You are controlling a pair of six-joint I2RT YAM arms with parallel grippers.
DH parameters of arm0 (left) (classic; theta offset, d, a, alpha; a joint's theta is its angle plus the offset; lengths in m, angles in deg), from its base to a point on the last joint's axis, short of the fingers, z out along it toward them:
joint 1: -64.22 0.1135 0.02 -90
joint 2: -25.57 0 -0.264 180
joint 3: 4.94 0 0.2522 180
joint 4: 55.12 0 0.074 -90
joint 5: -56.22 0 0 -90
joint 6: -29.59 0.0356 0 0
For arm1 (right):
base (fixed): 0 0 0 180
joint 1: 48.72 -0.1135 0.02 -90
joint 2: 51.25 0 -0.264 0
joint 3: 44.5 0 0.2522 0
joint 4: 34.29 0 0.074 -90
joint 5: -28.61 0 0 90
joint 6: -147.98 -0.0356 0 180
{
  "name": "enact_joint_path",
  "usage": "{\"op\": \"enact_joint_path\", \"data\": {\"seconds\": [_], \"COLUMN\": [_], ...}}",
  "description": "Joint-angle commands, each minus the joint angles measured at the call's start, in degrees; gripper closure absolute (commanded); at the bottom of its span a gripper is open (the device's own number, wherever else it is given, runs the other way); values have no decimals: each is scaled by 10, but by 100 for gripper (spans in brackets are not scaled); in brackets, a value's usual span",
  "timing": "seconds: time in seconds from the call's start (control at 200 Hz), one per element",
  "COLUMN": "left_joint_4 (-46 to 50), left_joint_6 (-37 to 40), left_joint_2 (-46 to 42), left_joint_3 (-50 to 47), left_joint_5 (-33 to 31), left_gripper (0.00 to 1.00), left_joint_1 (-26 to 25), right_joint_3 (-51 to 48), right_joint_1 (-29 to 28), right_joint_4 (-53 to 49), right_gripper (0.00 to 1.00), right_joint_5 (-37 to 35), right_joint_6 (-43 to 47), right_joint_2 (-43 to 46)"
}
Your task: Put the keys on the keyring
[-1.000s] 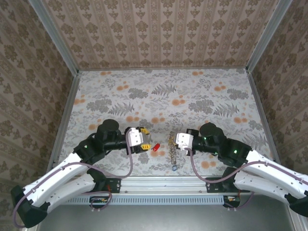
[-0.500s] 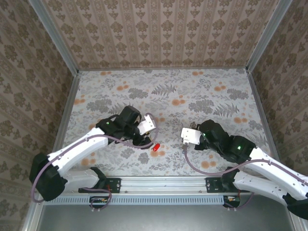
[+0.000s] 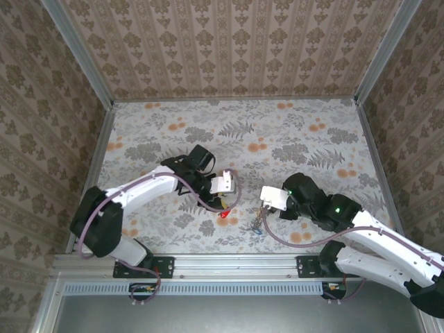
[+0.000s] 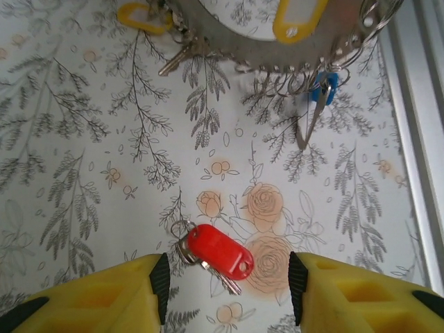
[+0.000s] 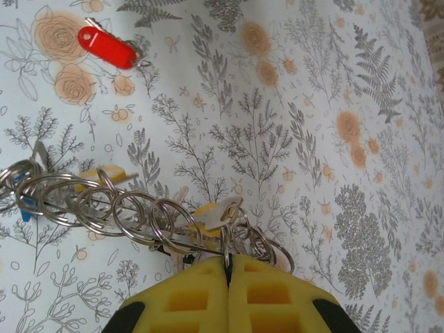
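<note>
Red key [image 4: 218, 251], one, between left gripper's [image 4: 225, 277] parted jaws, right gripper [image 5: 227, 267] pinching one keyring [image 5: 132, 215]

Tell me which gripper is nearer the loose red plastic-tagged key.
Left. The left gripper is open directly over the red key, a finger either side; the right gripper, shut on the silvery metal keyring, is off beside it.

Top external: fixed high behind the arm bases, looking down over the whole floral-patterned tabletop [image 3: 277, 125]; distant view.
Left wrist: close, looking steeply down past the left gripper [image 4: 225, 295], near the tabletop's near edge.
Right wrist: close, looking steeply down past the right gripper [image 5: 229, 284].
All three views share the red plastic-headed key [image 3: 225, 214] and the silvery chain-like metal keyring [image 3: 260, 218].
</note>
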Motion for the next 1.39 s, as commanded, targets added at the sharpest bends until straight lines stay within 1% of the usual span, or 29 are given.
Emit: {"op": "enact_joint_path", "data": {"seconds": [0.0, 0.09, 0.17, 0.2, 0.225, 0.275, 0.335, 0.365, 0.4, 0.485, 0.605, 0.67, 0.8, 0.955, 1.03, 1.21, 1.39], "left_joint_4": [-6, -4, -2, -13, -21, 14, 95, 131, 163, 176, 189, 199, 242, 276, 287, 285, 280], "left_joint_6": [41, 41, -1, -50, -116, -242, -369, -441, -505, -604, -691, -718, -743, -758, -764, -765, -761], "left_joint_2": [28, 51, 75, 86, 95, 124, 155, 167, 177, 176, 177, 193, 241, 282, 289, 301, 306], "left_joint_3": [11, 21, 43, 51, 63, 109, 169, 191, 206, 205, 218, 234, 278, 303, 309, 309, 310], "left_joint_5": [-21, -39, -59, -88, -126, -189, -218, -229, -235, -244, -301, -316, -373, -395, -407, -385, -376], "left_gripper": [48, 47, 47, 47, 47, 49, 55, 55, 55, 50, 49, 50, 52, 54, 57, 64, 65], "left_joint_1": [-5, -13, -26, -31, -34, -35, -39, -44, -51, -88, -131, -141, -163, -169, -168, -166, -166], "right_joint_3": [-14, -23, -21, -18, -15, -10, -6, -7, -8, -13, -14, -14, -11, -9, -10, -10, -9], "right_joint_1": [25, 53, 75, 81, 87, 98, 111, 117, 124, 137, 151, 154, 156, 158, 158, 159, 159], "right_joint_4": [39, 57, 63, 64, 64, 63, 60, 62, 64, 77, 97, 100, 102, 101, 103, 106, 107], "right_gripper": [100, 100, 100, 100, 100, 100, 100, 100, 100, 100, 100, 100, 100, 100, 100, 100, 100], "right_joint_5": [17, 26, 25, 23, 20, 14, 12, 12, 14, 21, 30, 38, 45, 48, 51, 51, 50], "right_joint_6": [-36, -54, -77, -88, -100, -125, -148, -158, -166, -173, -174, -172, -167, -164, -164, -158, -154], "right_joint_2": [27, 39, 46, 48, 49, 53, 56, 57, 60, 62, 60, 60, 58, 59, 59, 59, 59]}}
